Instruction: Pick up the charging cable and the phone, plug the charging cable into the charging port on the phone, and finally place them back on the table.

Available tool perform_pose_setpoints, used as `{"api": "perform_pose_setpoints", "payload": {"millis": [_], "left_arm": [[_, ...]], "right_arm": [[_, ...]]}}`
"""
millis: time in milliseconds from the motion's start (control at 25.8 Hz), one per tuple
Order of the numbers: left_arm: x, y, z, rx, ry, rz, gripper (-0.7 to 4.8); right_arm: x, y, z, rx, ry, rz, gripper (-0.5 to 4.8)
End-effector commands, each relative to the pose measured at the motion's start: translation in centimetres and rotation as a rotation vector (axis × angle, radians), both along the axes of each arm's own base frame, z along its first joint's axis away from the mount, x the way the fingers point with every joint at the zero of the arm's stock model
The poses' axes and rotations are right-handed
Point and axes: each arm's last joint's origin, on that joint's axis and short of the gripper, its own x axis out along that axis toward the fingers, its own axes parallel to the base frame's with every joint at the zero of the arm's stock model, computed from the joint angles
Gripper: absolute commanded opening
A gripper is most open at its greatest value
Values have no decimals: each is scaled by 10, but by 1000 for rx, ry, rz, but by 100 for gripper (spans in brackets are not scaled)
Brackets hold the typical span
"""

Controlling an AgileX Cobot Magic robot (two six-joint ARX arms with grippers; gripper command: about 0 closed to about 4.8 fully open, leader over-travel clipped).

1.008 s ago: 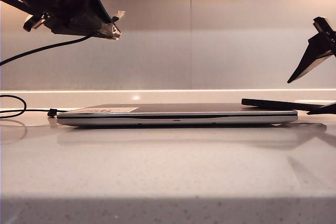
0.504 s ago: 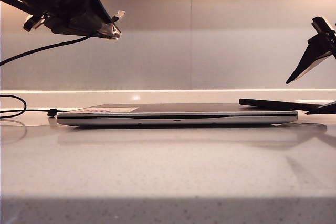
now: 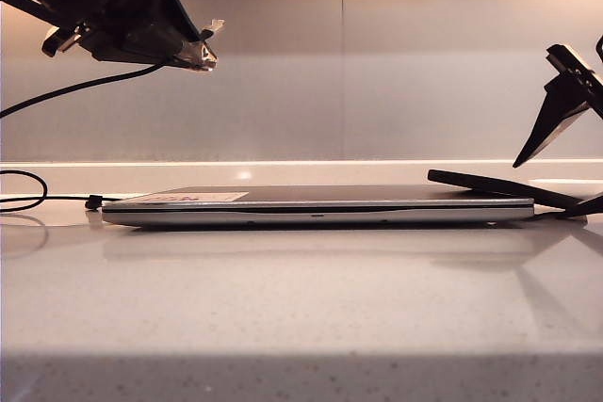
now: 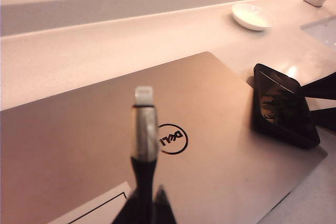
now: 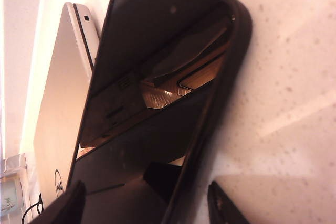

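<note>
High at the left, my left gripper (image 3: 193, 49) is shut on the charging cable (image 3: 75, 88) just behind its plug. The silvery plug (image 4: 144, 129) sticks out past the jaws (image 4: 149, 208) over the laptop lid. The cord's bead (image 3: 93, 201) rests on the table (image 3: 301, 308). The black phone (image 3: 499, 187) lies tilted, one end on the laptop's right corner. My right gripper (image 3: 539, 187) stands open astride it, a finger on each side of the phone (image 5: 157, 103). The right gripper (image 5: 144, 208) has no grip on it. I cannot make out the charging port.
A closed silver laptop (image 3: 320, 206) lies across the middle of the table, a white label on its left part. In the left wrist view a white dish (image 4: 252, 16) sits beyond it, beside a sink edge (image 4: 323, 27). A wall runs behind the counter.
The right gripper has turned a little around the phone, its upper finger lower. The phone now tilts, its left end raised and nudged left. The left gripper and cable are still.
</note>
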Motion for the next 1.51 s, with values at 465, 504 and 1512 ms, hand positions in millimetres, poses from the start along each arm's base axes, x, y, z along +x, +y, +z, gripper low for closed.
{"api": "perform_pose_setpoints", "payload": {"millis": [465,504,1512], "left_arm": [[0,0,3,-10,-17,-2,-6],[0,0,3,-10,-17,-2,-6],[0,0,3,-10,-17,-2,-6]], "right_arm": [[-2,11,-19,-37,123,-6,324],[-2,11,-19,-37,124,-6,324],[4,11,-19,-7,94,-55,51]]}}
